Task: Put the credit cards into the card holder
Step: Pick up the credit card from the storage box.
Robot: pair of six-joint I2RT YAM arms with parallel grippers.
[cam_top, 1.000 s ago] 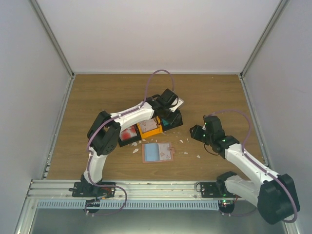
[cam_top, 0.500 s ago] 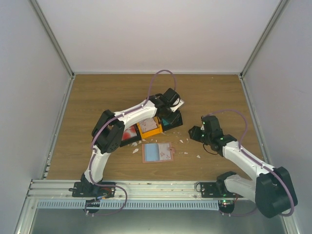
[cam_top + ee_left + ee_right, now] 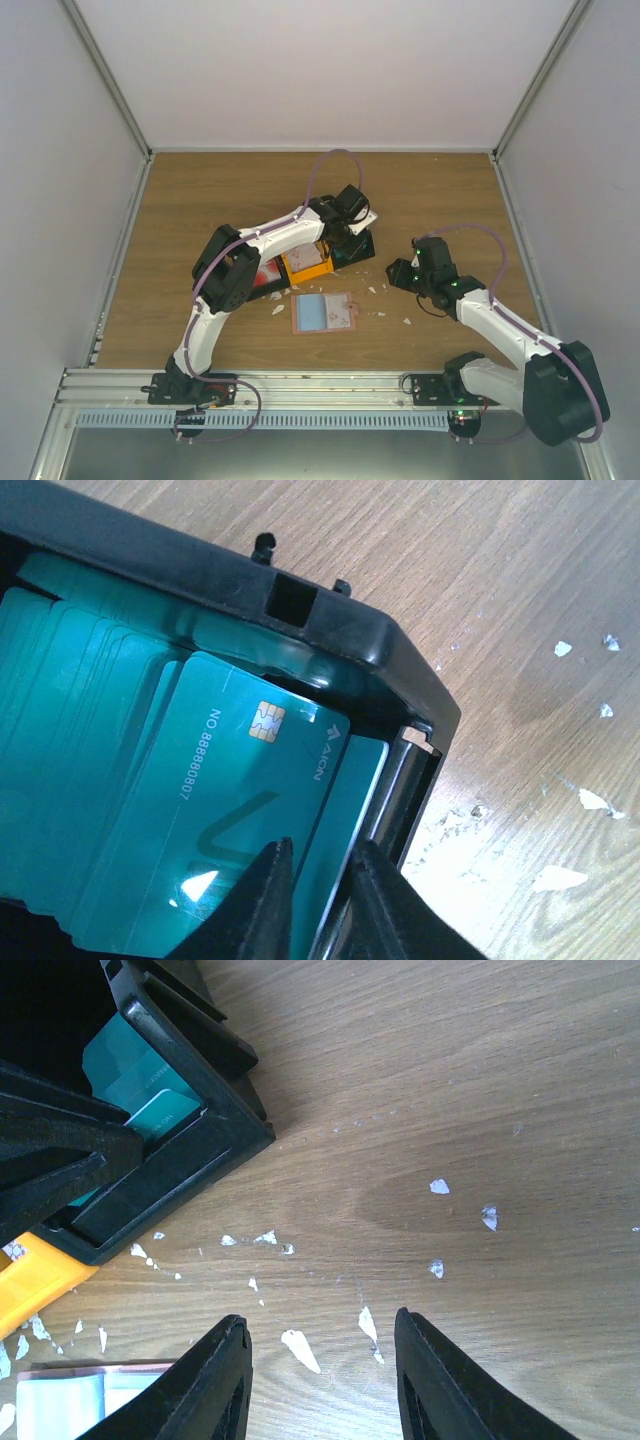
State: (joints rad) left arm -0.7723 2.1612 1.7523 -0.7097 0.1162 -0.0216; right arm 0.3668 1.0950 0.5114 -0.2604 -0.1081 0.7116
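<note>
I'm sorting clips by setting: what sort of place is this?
Likely a robot test cell in a lab: plain white walls on metal framing box in a wood-grain table, with an aluminium rail along its near edge.

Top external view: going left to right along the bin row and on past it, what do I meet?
The black bin with red-and-white cards → orange bin → black bin with teal cards → right gripper.

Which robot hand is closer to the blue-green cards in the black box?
Left. The left gripper reaches into the black bin, fingers either side of one teal card. The right gripper hangs over the table beside the bin.
</note>
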